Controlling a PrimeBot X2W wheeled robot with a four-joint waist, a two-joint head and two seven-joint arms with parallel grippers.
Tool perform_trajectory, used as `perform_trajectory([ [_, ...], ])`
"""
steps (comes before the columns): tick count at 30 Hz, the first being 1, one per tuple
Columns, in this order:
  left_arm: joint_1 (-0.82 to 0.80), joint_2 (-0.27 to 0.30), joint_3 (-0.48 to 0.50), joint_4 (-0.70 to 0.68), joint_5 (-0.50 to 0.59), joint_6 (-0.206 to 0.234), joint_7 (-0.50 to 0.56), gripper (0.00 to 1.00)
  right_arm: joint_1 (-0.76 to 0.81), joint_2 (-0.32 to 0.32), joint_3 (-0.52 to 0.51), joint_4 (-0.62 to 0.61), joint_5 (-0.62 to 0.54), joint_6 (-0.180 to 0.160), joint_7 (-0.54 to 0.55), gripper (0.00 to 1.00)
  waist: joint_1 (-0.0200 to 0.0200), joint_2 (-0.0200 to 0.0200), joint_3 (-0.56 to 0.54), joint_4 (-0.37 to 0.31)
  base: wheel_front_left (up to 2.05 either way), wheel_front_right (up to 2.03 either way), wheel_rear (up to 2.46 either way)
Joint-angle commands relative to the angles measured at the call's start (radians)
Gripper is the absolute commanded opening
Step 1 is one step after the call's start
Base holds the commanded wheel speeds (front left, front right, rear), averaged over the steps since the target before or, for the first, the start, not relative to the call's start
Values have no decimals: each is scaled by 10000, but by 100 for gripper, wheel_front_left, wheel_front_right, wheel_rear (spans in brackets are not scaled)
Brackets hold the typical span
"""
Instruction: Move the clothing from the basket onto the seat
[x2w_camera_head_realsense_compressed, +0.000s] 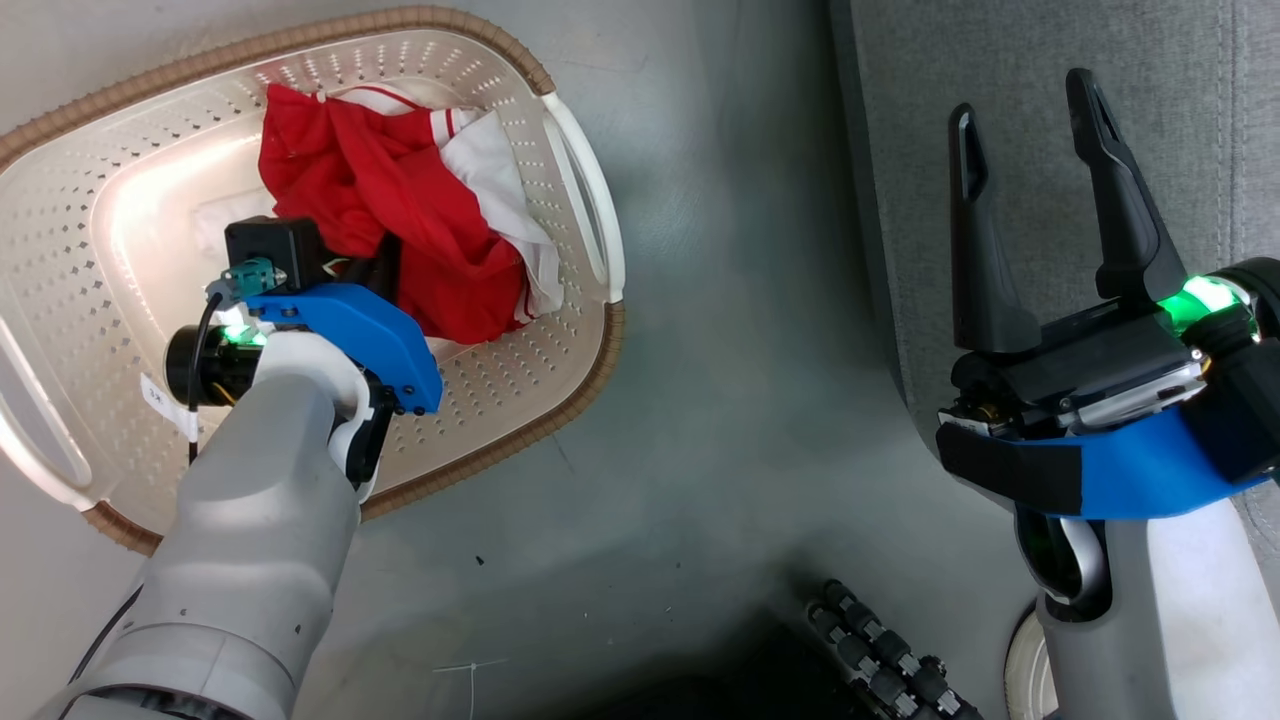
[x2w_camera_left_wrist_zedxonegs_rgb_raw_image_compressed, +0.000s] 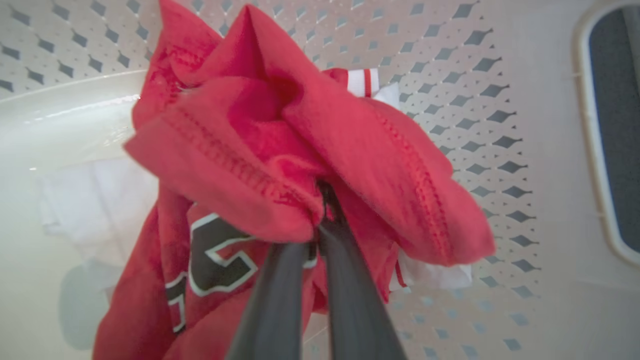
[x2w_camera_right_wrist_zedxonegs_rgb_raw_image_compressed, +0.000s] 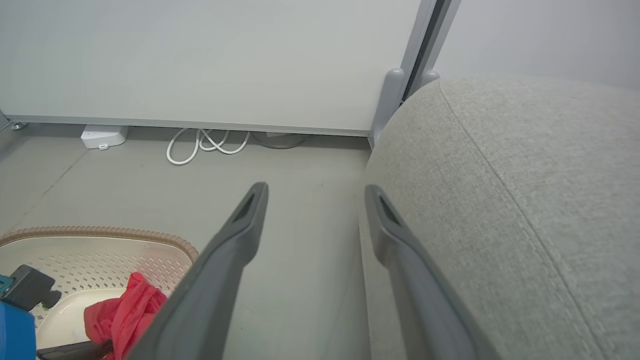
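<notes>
Clothing (x2w_camera_head_realsense_compressed: 400, 200) lay bunched in the basket (x2w_camera_head_realsense_compressed: 480, 390) on the floor (x2w_camera_head_realsense_compressed: 730, 400), its red folds heaped toward the right wall and a white cloth (x2w_camera_left_wrist_zedxonegs_rgb_raw_image_compressed: 95, 195) flat underneath. The left gripper (x2w_camera_left_wrist_zedxonegs_rgb_raw_image_compressed: 322, 222) was clenched on a red fold. Further right, the right gripper (x2w_camera_head_realsense_compressed: 1030, 110) hung spread and empty over the edge of the seat (x2w_camera_head_realsense_compressed: 1180, 120).

I count: one basket (x2w_camera_head_realsense_compressed: 420, 18), one seat (x2w_camera_head_realsense_compressed: 900, 100), left gripper (x2w_camera_left_wrist_zedxonegs_rgb_raw_image_compressed: 321, 232), right gripper (x2w_camera_head_realsense_compressed: 1025, 100), one white cloth (x2w_camera_left_wrist_zedxonegs_rgb_raw_image_compressed: 95, 195); red clothing (x2w_camera_head_realsense_compressed: 400, 200) bunched, number unclear.
</notes>
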Motion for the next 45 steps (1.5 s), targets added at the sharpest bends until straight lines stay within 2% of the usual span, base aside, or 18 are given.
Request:
perform_trajectory([
  [1, -148, 33, -16, 57, -35, -45, 35, 0, 52, 33, -7, 30, 50, -3, -57, 100, 0, 0, -15, -17, 0, 0, 0],
  [12, -2, 91, -142, 255, -147, -78, 65, 0, -124, 33, 57, 196, 89, -3, -143, 100, 0, 0, -106, -88, 0, 0, 0],
  [18, 213, 276, -146, 293, -196, -47, -15, 0, -459, 29, 334, 652, 222, -3, -317, 100, 0, 0, -531, -302, 0, 0, 0],
  [26, 1159, -17, -629, 136, -18, -154, -195, 0, -205, 23, 103, 1534, -117, -3, -328, 100, 0, 0, -2818, 222, 0, 0, 0],
  [32, 2009, -190, -1066, -367, -232, -220, -255, 0, 410, 15, -44, 2075, -437, -3, 38, 100, 0, 0, -5025, 925, 0, 0, 0],
  [39, 3015, -205, -2781, -2212, -1043, -225, -55, 0, 1363, 11, 48, 2429, -417, -3, 486, 100, 0, 0, -7302, 1734, 0, 0, 0],
  [45, 2698, -200, -3803, -3165, -1557, -227, 113, 0, 2017, 13, 5, 2412, -251, -3, 793, 100, 0, 0, -8246, 2291, 0, 0, 0],
])
